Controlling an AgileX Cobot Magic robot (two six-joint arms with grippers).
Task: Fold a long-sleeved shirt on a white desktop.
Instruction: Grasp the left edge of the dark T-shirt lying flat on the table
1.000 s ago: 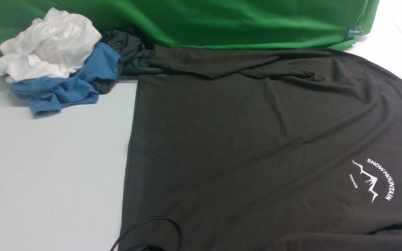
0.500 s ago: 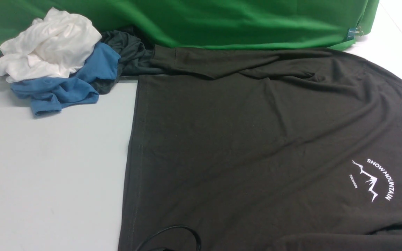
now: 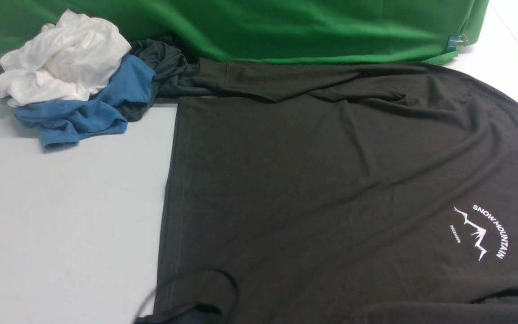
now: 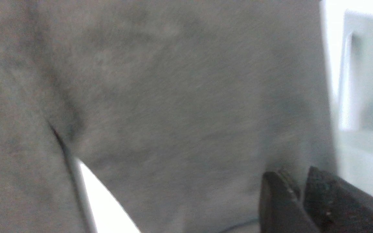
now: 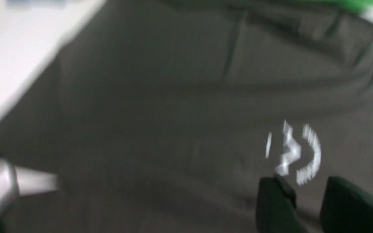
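Left jaws: the two dark tips sit almost together with only a thin slit between them, hard against the shirt (image 4: pixel 173 97). You cannot tell whether cloth is pinched in that slit. Just past them the hem edge gives way to the white table (image 4: pixel 351 168) and a framed panel (image 4: pixel 364 81).

Right jaws: parted with a clear gap and holding nothing, hovering over the chest near the white logo (image 5: pixel 293 155). The view is blurred.

From the front, a black cable loop (image 3: pixel 231 288) shows at the near hem corner on your left side.

The shirt lies spread flat, logo (image 3: pixel 479 234) up, hem toward your left, collar toward your right, covering most of the table (image 3: pixel 61 202). The far sleeve (image 3: pixel 286 81) is laid in along the far edge. A fold of cloth (image 3: pixel 421 312) also runs along the near edge, probably the other sleeve.

Progress looks early: sleeves in, body unfolded. The body folds are left.

A heap of white (image 3: pixel 61 58), blue (image 3: pixel 83 117) and dark grey-green clothes (image 3: pixel 164 63) sits far left, in front of the green cloth (image 3: pixel 286 27).
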